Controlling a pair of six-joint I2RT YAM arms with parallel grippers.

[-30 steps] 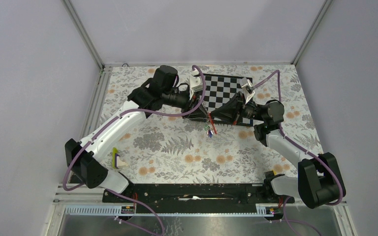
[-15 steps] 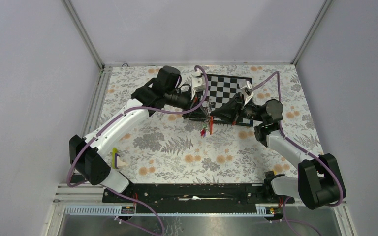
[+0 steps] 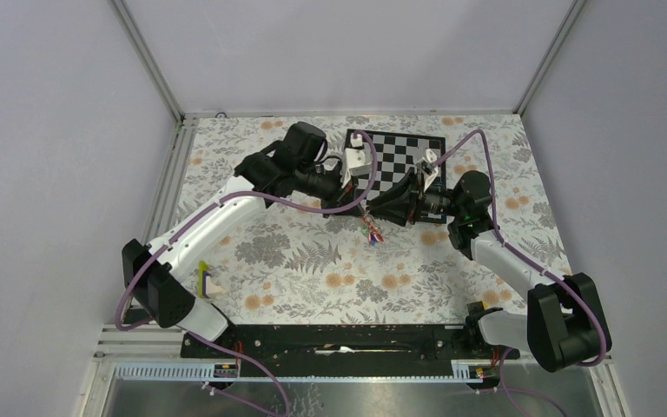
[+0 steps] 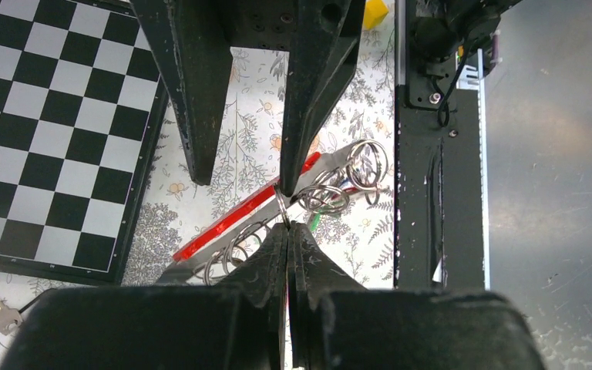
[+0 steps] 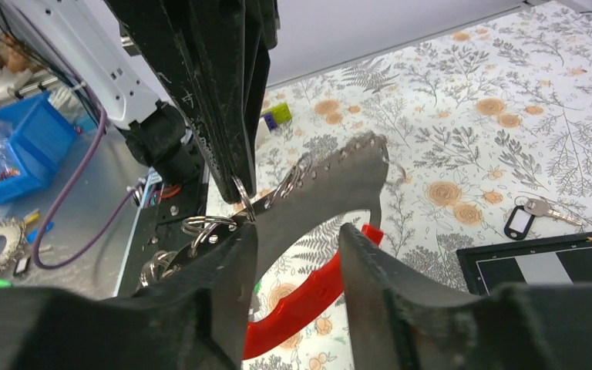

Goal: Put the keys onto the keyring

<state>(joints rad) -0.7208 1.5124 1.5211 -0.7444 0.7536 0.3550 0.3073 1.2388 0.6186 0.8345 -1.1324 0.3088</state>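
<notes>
So the bunch of small keys with red, green and blue plastic tags [image 3: 371,229] was dangling in mid-air over the floral-print tabletop [image 3: 313,269], just off the near edge of the black-and-white checkerboard mat [image 3: 404,156], right where the two arms met in the middle. Up close it was a tangle of silver split rings [image 4: 364,163] with a long red plastic tag [image 4: 231,223] running through it and a bit of green poking out. The left gripper [image 4: 287,226] was clamped tight on one thin silver wire ring [image 4: 280,202] in that tangle, fingers pressed together with the wire pinched at the tips. The right gripper [image 5: 299,233] came in from the opposite side with its fingers parted. The keyring's grey curved plate sat across the gap between them, not squeezed, and I couldn't tell if either pad actually touched it. A lone silver key with a black-framed tag [image 5: 530,214] lay flat on the tabletop by a corner of the checkerboard, well apart from the bunch. A yellow-and-white block [image 3: 206,282] sat at the near left, beside the left arm.
</notes>
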